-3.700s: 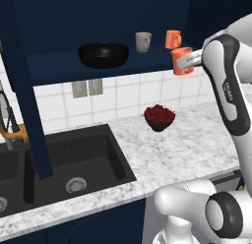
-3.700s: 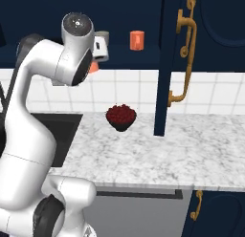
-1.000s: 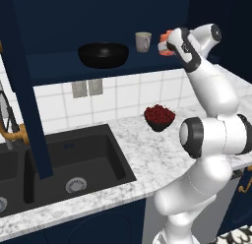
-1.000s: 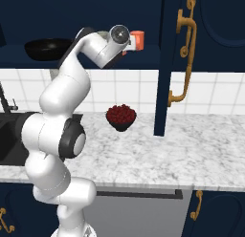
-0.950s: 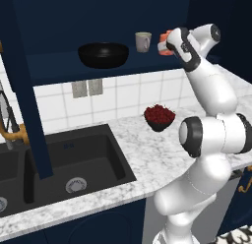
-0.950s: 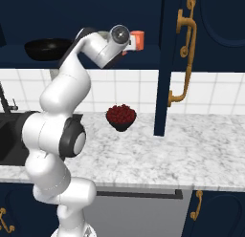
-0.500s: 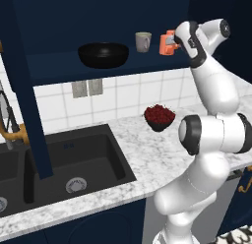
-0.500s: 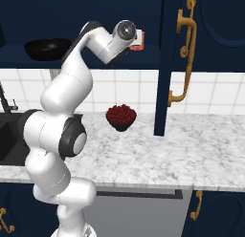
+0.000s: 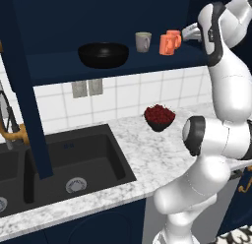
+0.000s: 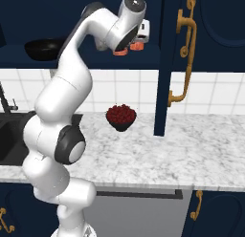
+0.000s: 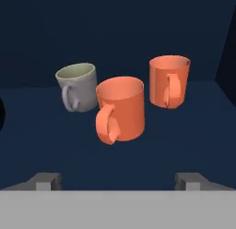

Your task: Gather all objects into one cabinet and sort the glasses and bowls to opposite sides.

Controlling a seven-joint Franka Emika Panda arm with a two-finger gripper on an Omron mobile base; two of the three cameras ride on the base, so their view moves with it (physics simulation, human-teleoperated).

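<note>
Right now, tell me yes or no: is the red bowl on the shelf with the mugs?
No, the red bowl sits on the marble counter, below the shelf.

The cabinet shelf (image 9: 123, 61) holds a black bowl (image 9: 103, 54), a grey-beige mug (image 9: 143, 42) and seemingly two orange mugs (image 11: 120, 109).

White tiled wall (image 9: 147, 93), speckled marble counter (image 10: 201, 150), black sink (image 9: 74, 162), brass handle (image 10: 184, 49)

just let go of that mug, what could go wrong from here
1. The three mugs stand close together: backing out carelessly, the open gripper could clip the near orange mug into the grey-beige mug.
2. The dark red bowl sits on the counter, so the gathering isn't finished.
</note>
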